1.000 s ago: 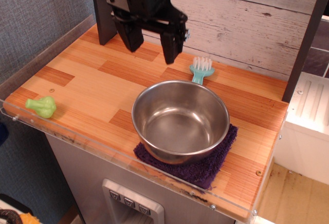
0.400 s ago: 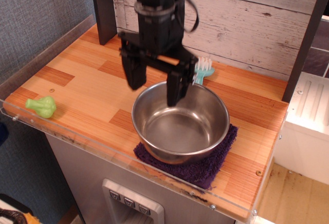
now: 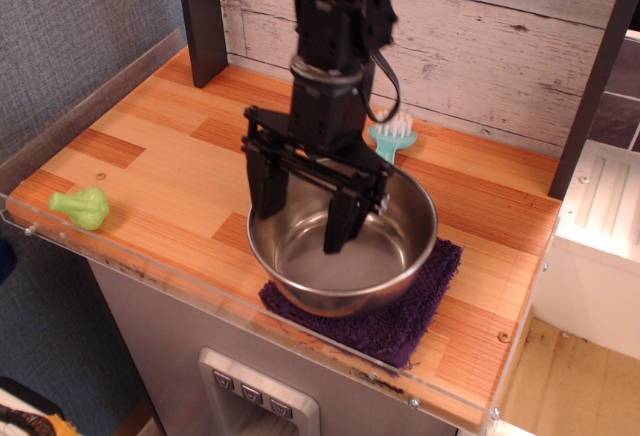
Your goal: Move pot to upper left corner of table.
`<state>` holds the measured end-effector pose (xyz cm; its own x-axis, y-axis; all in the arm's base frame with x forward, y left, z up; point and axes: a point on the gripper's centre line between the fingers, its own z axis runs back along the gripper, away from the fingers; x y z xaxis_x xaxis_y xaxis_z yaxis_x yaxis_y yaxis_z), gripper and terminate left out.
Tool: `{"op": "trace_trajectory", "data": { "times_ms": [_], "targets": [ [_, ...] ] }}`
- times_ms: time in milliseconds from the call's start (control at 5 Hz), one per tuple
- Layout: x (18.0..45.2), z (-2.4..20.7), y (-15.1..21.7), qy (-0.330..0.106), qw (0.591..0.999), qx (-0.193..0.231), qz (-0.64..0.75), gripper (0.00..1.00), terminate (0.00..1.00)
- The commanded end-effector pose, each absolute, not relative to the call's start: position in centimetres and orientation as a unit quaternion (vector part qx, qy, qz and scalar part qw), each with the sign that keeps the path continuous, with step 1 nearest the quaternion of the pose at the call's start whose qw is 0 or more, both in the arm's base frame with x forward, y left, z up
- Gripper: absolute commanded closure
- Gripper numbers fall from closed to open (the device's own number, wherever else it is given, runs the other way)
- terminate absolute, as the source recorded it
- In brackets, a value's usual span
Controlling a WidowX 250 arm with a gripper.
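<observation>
While you watch from the front, take the pot [image 3: 345,251] as your landmark and read across from the left. Well to its left, near the front edge of the table [image 3: 170,171], lies a small green toy [image 3: 82,207], untouched. The back left corner, where the pot has to end up, lies beyond that, beside a dark post [image 3: 203,21].

Next comes the pot itself, sitting on a dark purple cloth [image 3: 400,311] at the front of the table, right of centre. The gripper [image 3: 305,211] is spread wide and straddles the pot's far-left rim: one finger hangs outside the wall, the other reaches down inside the bowl. Nothing is pinched yet, as far as you can see.

Behind the pot, just beyond its far rim, a teal brush [image 3: 392,137] rests against the back wall side.

So the carry has not begun. By my judgement you are at the grasp: closing on the rim, lifting, and travelling to that far corner are all left.
</observation>
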<state>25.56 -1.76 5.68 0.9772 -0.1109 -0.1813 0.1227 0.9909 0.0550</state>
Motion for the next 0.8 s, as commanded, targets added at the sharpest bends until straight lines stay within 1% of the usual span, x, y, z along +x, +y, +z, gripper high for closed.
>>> {"op": "trace_trajectory", "data": {
  "times_ms": [0,200,400,600],
  "targets": [
    [26.1,8.2,-3.2,0.041,0.993,0.060,-0.090,0.00,0.00],
    [25.5,10.9,-4.1,-0.032,0.990,0.058,-0.121,0.00,0.00],
    [24.7,12.0,-3.4,-0.053,0.988,0.070,-0.127,0.00,0.00],
    [24.0,11.5,-1.1,-0.055,0.990,0.079,-0.099,0.00,0.00]
  ]
}}
